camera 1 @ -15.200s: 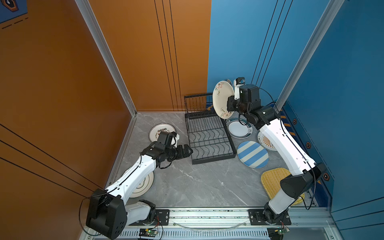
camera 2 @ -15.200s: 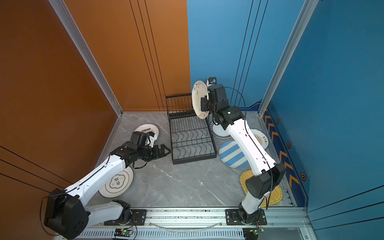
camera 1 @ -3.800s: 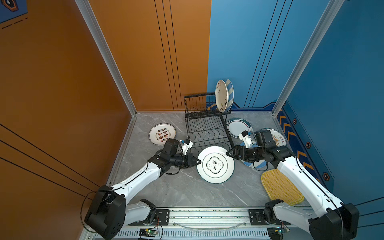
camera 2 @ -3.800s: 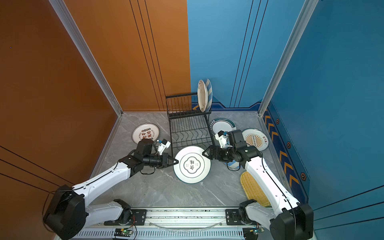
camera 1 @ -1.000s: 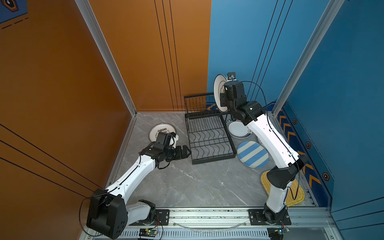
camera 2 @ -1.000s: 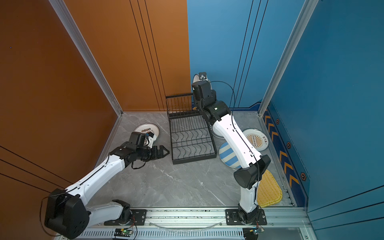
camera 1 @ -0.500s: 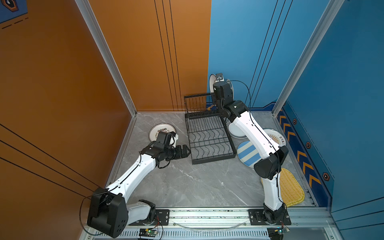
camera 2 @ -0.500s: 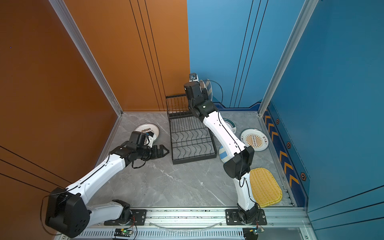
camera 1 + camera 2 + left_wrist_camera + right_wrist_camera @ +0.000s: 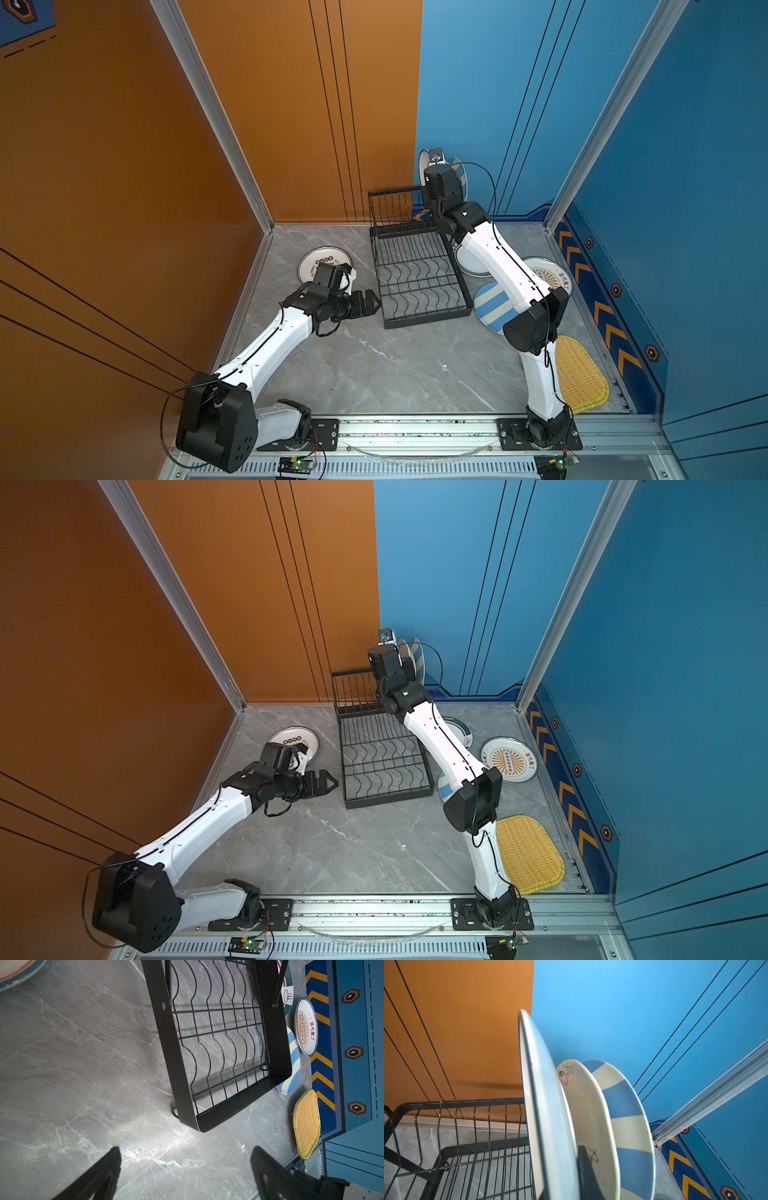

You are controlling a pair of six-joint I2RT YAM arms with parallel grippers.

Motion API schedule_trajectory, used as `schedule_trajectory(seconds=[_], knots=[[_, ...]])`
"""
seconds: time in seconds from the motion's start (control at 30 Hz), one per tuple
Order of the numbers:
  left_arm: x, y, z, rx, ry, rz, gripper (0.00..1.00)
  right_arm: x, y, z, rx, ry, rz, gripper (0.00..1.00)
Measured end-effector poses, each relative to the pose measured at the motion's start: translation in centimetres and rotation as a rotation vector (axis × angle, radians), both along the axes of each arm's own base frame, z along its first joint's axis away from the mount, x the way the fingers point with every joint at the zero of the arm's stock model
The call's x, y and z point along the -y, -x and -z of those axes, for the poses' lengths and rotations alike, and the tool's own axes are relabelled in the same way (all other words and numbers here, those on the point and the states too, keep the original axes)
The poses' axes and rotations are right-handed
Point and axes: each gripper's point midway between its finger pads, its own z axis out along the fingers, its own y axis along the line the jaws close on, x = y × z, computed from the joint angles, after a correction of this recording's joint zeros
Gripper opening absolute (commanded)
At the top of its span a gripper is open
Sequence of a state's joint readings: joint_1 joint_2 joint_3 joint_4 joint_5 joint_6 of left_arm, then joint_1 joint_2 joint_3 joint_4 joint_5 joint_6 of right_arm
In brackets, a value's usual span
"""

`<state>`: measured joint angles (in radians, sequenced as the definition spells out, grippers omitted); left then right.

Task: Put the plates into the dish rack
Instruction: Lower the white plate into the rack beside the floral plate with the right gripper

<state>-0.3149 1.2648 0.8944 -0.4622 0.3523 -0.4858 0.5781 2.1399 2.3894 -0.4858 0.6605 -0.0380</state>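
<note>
Grey marble tabletop (image 9: 374, 374); right gripper (image 9: 569, 1174) clamped on white blue-rimmed plate (image 9: 548, 1105), upright at the dish rack (image 9: 428, 319) tall tier, upper centre, beside racked cream plate (image 9: 583, 1105) and striped plate (image 9: 623, 1105). Next: seat in slot, release. Idle left gripper (image 9: 376, 303) gapes empty. Versus a second ago: right arm swung left.

matt black wire rack (image 9: 172, 1053) — glossy glazed plates (image 9: 587, 1109)
</note>
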Motion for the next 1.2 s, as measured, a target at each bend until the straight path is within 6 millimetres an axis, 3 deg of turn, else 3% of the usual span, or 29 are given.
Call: schedule_trajectory(seconds=[0.4,0.9,1.2], knots=[[-0.1,-0.1,0.3,-0.006,-0.006,-0.003,0.98,0.8,-0.3,0.2,-0.001,0.007,0.028,0.00],[-0.2,-0.1,0.2,-0.003,-0.009,-0.007,0.98,0.7,-1.3,3.2,-0.053,0.027,0.043,0.00],[-0.3,0.0,0.0,0.007,-0.008,-0.010,0.98,0.7,-1.3,3.5,-0.062,0.019,0.046,0.14]])
